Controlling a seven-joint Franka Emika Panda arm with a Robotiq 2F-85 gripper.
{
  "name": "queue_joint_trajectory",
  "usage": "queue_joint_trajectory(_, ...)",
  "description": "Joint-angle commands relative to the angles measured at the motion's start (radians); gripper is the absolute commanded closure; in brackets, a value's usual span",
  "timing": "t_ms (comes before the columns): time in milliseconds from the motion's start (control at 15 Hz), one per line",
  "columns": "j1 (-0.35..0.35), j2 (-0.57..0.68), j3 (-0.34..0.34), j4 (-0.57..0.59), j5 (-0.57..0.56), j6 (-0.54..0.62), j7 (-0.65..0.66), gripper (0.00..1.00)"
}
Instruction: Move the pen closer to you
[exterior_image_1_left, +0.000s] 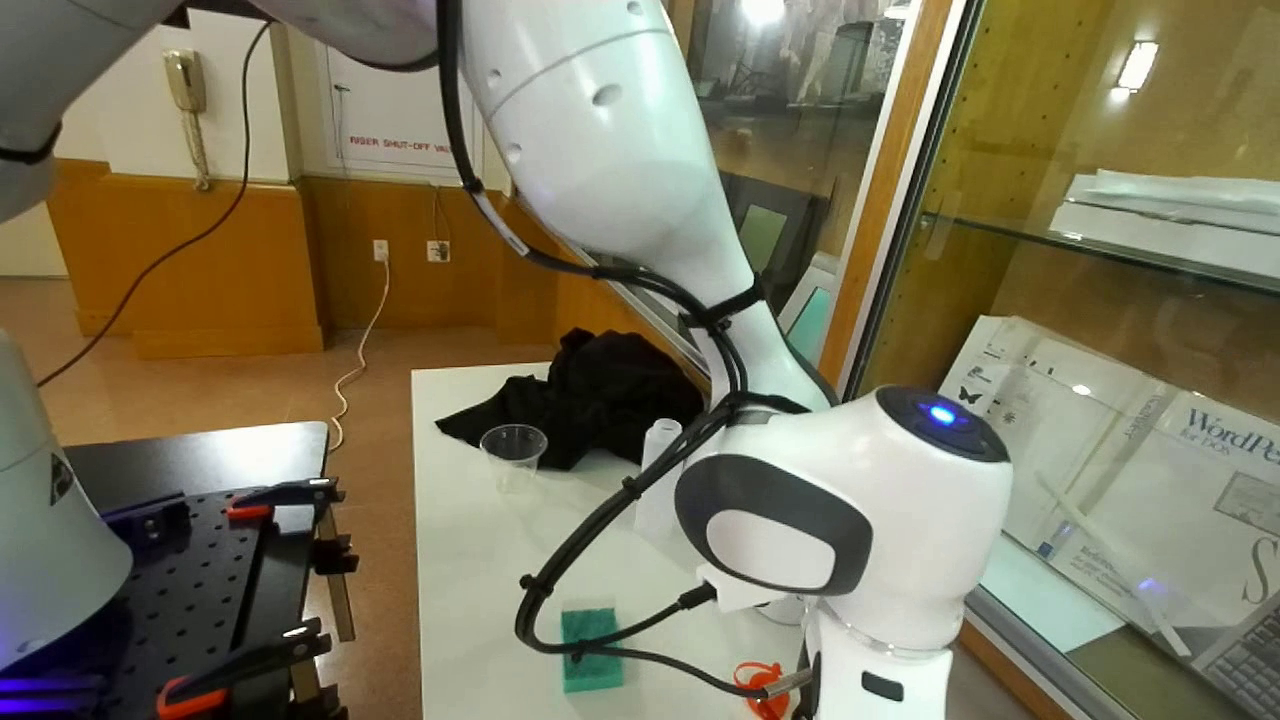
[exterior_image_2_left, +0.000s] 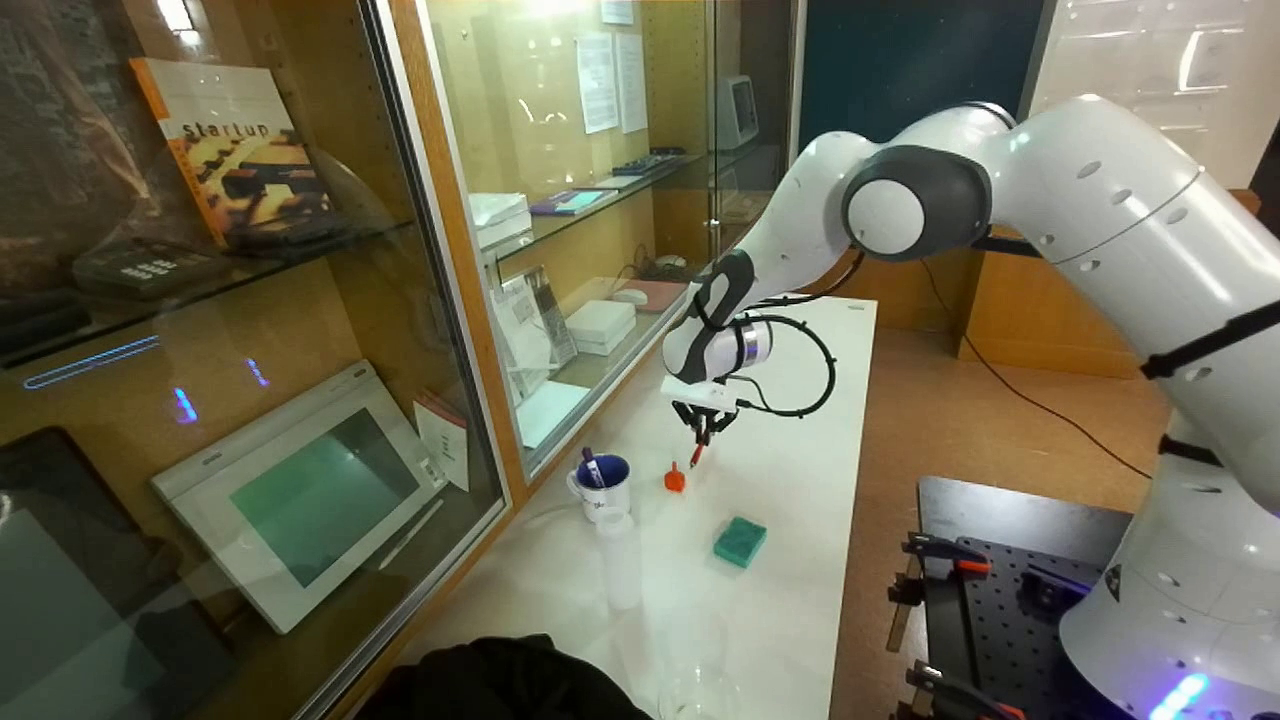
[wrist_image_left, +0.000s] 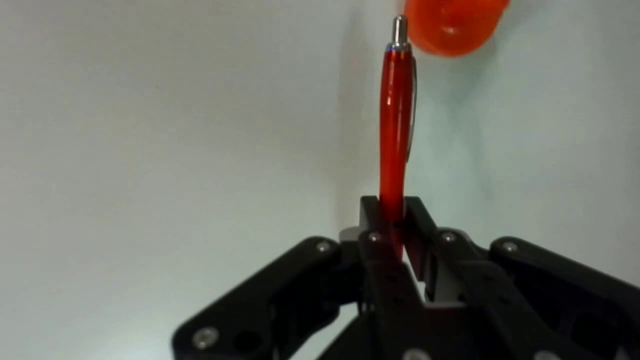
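Observation:
The pen (wrist_image_left: 396, 110) is slender and orange-red with a metal push button and clip. In the wrist view my gripper (wrist_image_left: 391, 207) is shut on its lower part, and the button end points away from the fingers. The pen's shadow falls on the white table to its left. In an exterior view the pen (exterior_image_2_left: 697, 455) hangs tilted from the gripper (exterior_image_2_left: 704, 432), close over the table beside a small orange-red object (exterior_image_2_left: 675, 478). In an exterior view the arm hides the pen, and the fingers do not show there.
A green block (exterior_image_2_left: 740, 542) lies on the white table (exterior_image_2_left: 790, 620). A mug (exterior_image_2_left: 606, 492) with a marker in it and a white bottle (exterior_image_2_left: 620, 562) stand near the glass cabinet. A clear cup (exterior_image_1_left: 513, 452) and black cloth (exterior_image_1_left: 600, 400) are at one end.

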Motion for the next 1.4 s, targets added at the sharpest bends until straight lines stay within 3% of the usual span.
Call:
queue_joint_trajectory(0, 0.045, -0.102, -0.095, -0.094, 0.001, -0.007, 0.156, 0.96)
queue_joint_trajectory(400, -0.028, -0.097, -0.132, -0.128, 0.023, -0.027, 0.346, 0.96)
queue_joint_trajectory(800, -0.159, -0.059, -0.079, -0.174, 0.138, -0.013, 0.437, 0.96)
queue_joint_trajectory(1067, -0.267, -0.061, 0.014, -0.175, 0.309, 0.016, 0.401, 0.96)
queue_joint_trajectory(1133, -0.283, -0.063, 0.032, -0.174, 0.351, 0.022, 0.375, 0.60)
queue_joint_trajectory(1200, -0.292, -0.063, 0.045, -0.174, 0.390, 0.030, 0.354, 0.58)
queue_joint_trajectory(1333, -0.284, -0.072, 0.043, -0.178, 0.437, 0.022, 0.324, 0.45)
